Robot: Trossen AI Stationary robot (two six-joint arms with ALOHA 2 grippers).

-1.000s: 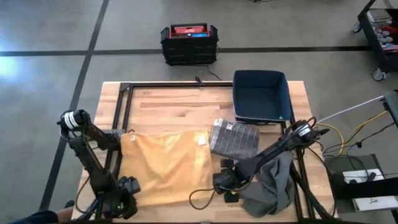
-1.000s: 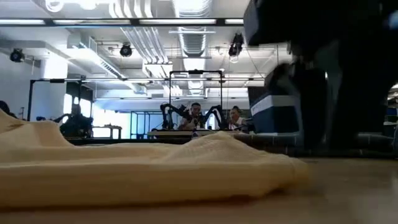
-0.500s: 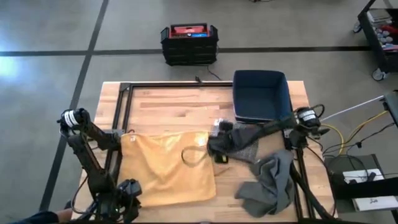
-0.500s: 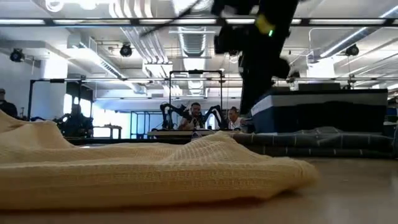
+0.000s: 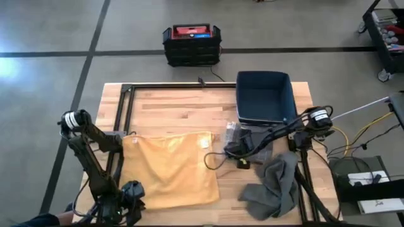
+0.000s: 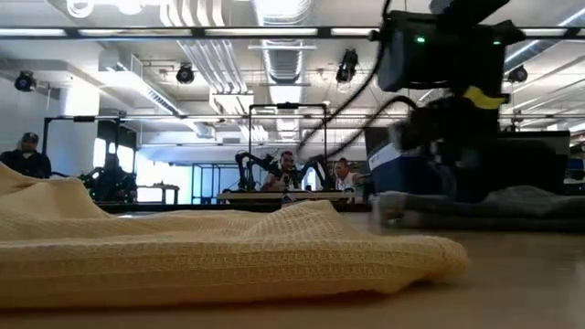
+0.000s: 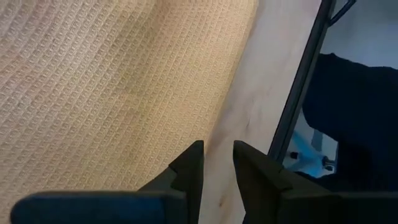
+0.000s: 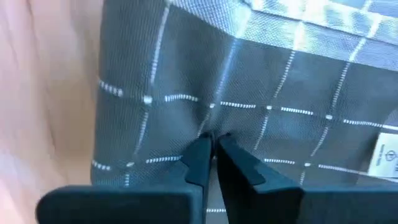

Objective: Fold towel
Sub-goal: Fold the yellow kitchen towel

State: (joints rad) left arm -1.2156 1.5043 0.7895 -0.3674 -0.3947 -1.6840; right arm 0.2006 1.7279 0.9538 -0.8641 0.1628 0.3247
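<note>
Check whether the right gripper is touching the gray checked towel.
Touching. In the right wrist view the right gripper, nearly shut, presses its tips into the gray checked towel.

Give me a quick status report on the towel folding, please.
Right gripper over the folded checked grey towel, fingers nearly shut. Left gripper low at the yellow towel's near edge, empty. Yellow towel flat. Crumpled grey cloth alongside.

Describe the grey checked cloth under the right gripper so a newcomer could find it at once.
Start at the dark blue bin at the table's far right. Just in front of it lies a folded grey checked cloth, with the right gripper over it. Unlike the plain crumpled grey cloth nearby, it is flat and white-gridded.
</note>
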